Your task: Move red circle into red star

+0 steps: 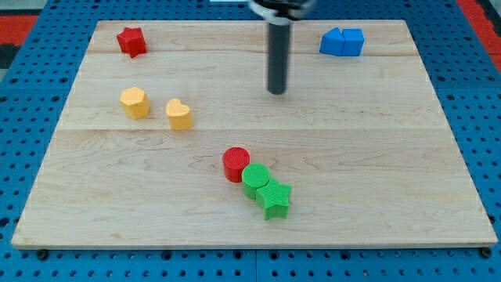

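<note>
At the view's top centre of the table [94,196], hovered my tip [277,92], without any gripper, well apart from red circle [236,164] and red star [131,41].

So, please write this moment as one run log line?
my tip: above-right of red circle, apart | red circle: touching green circle | red star: top-left

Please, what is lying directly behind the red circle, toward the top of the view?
Behind the red circle only bare board shows, up to my tip. The green circle touches its lower right and covers that edge.
</note>
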